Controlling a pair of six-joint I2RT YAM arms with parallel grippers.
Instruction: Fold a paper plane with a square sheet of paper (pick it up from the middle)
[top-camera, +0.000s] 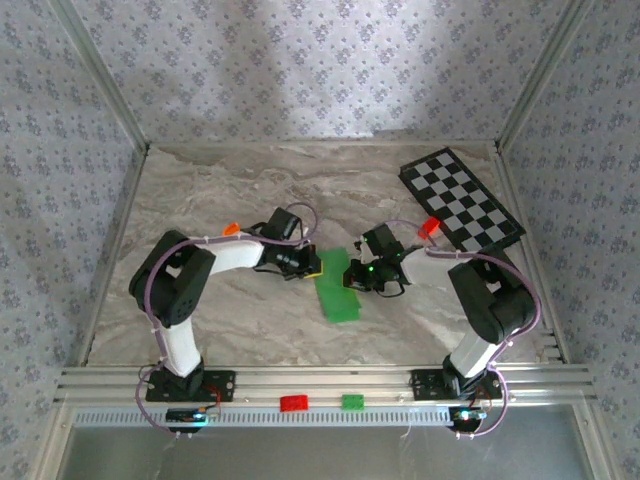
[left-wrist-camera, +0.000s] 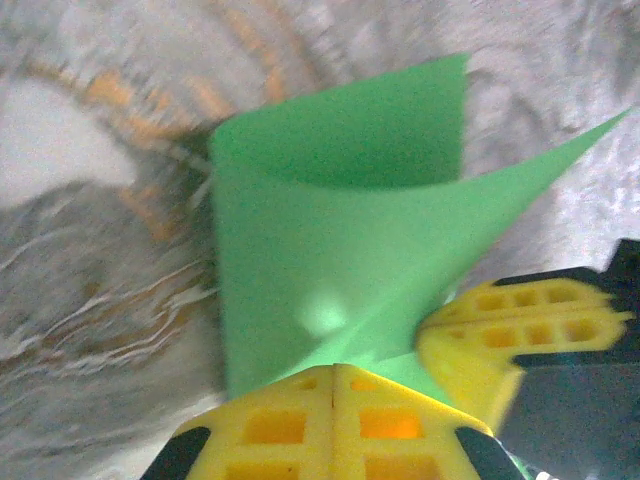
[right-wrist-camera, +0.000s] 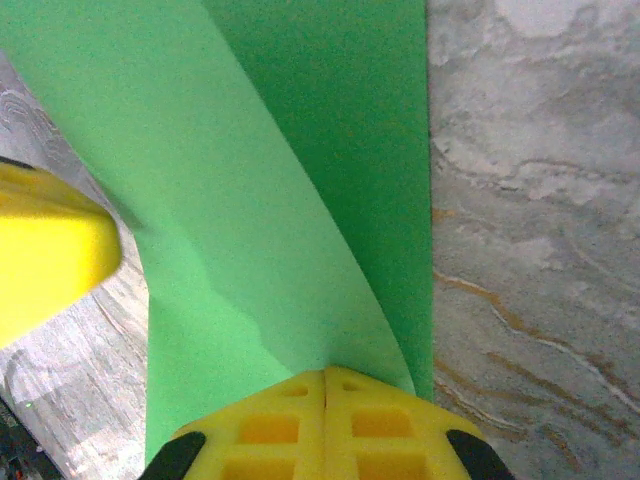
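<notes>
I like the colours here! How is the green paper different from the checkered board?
The green paper is plain green; the checkered board has black and white squares. The green paper looks smaller than the checkered board. The green paper is bent and pinched by the left tool and right tool; the checkered board lies flat, untouched. Both have straight edges.

Overhead view evenly lit, slightly hazy. Left wrist view blurred; tabletop (left-wrist-camera: 90, 250) smeared at 9 o'clock. Right wrist view sharper; paper (right-wrist-camera: 250, 250) darker toward 12 o'clock.
</notes>
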